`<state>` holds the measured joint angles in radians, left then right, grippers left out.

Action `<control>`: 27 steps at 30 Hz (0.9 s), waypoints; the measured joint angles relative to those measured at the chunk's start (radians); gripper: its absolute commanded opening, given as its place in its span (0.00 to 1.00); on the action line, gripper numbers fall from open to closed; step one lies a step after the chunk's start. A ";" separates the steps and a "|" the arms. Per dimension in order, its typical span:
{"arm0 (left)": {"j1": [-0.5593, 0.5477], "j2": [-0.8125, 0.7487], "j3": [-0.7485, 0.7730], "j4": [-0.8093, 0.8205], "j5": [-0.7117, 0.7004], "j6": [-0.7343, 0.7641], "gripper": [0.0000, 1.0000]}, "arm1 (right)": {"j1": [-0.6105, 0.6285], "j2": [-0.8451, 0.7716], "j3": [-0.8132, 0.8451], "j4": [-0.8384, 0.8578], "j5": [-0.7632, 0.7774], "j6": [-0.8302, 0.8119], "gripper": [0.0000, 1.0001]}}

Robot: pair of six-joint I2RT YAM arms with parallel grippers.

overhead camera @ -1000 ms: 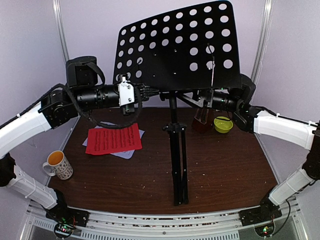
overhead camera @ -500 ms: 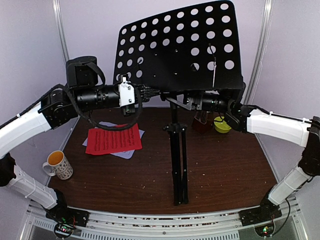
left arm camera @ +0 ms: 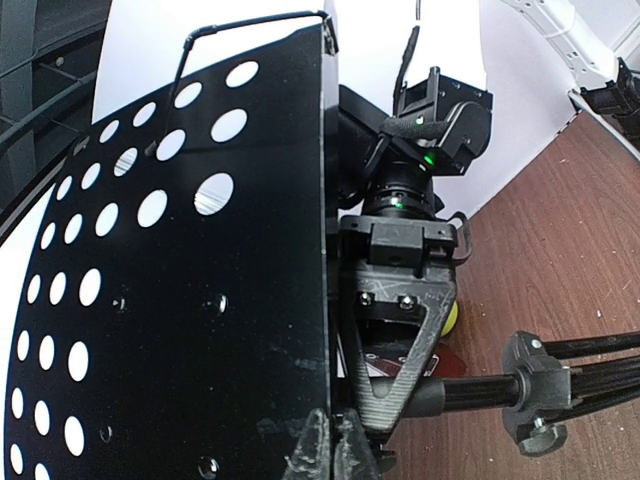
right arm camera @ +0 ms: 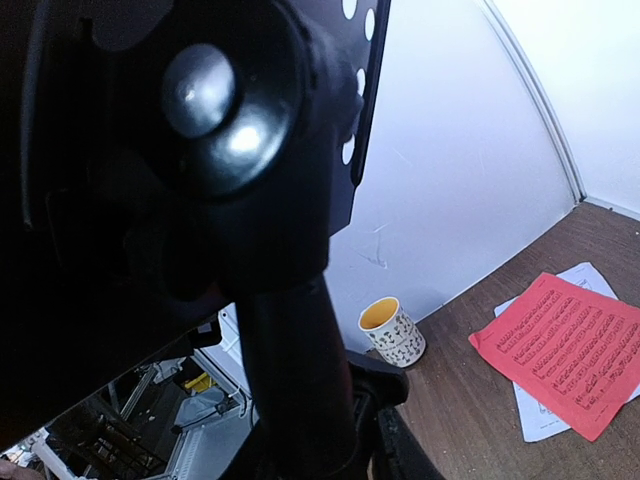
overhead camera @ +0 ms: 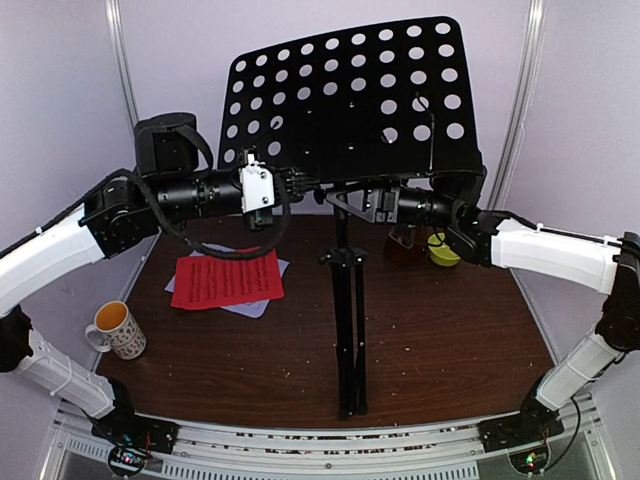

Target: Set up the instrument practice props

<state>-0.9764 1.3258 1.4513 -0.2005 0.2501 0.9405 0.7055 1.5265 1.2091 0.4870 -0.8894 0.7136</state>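
The black perforated music stand (overhead camera: 350,100) stands upright mid-table on its pole (overhead camera: 345,300). My left gripper (overhead camera: 300,186) is shut on the lower edge of the stand's desk; in the left wrist view its fingertips (left arm camera: 340,455) pinch that thin plate edge (left arm camera: 326,250). Just under the desk, my right gripper (overhead camera: 372,205) holds the pole, which fills the gap between its fingers (right arm camera: 300,400). The red sheet (overhead camera: 228,278) lies flat at the left on top of the white sheet (overhead camera: 250,304). The brown metronome (overhead camera: 403,246) stands at the back right, partly hidden by my right arm.
A yellow-green bowl (overhead camera: 443,250) sits beside the metronome. A patterned mug (overhead camera: 118,329) stands at the front left near the table edge. The stand's folded legs (overhead camera: 348,395) reach down to the table near the front middle.
My right gripper has slid left under the desk and closed on the pole. The stand's foot has shifted slightly left. The left gripper has kept its grip.
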 measured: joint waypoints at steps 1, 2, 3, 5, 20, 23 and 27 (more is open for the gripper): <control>0.000 0.000 0.000 0.000 0.000 0.000 0.00 | 0.001 0.000 0.000 -0.001 0.000 0.000 0.02; 0.000 0.000 0.000 0.000 0.000 0.000 0.03 | 0.002 0.000 0.000 0.001 0.001 0.000 0.00; 0.000 0.000 0.000 0.000 -0.001 0.000 0.11 | 0.002 0.000 0.000 0.002 0.001 0.000 0.00; -0.001 0.000 0.000 0.006 -0.008 0.005 0.25 | 0.002 0.000 0.000 0.003 0.006 0.000 0.00; -0.010 -0.241 -0.076 0.348 -0.173 -0.177 0.73 | -0.057 -0.025 0.000 -0.129 0.145 -0.032 0.00; -0.010 -0.300 -0.135 0.362 -0.243 -0.265 0.75 | -0.065 -0.061 0.000 -0.150 0.200 -0.059 0.00; -0.010 -0.349 -0.203 0.319 -0.341 -0.396 0.80 | -0.069 -0.116 0.000 -0.152 0.262 -0.112 0.00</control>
<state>-0.9867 0.9771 1.2484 0.1181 -0.0906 0.5449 0.6369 1.4105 1.2095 0.3347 -0.6270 0.6014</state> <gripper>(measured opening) 0.762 0.240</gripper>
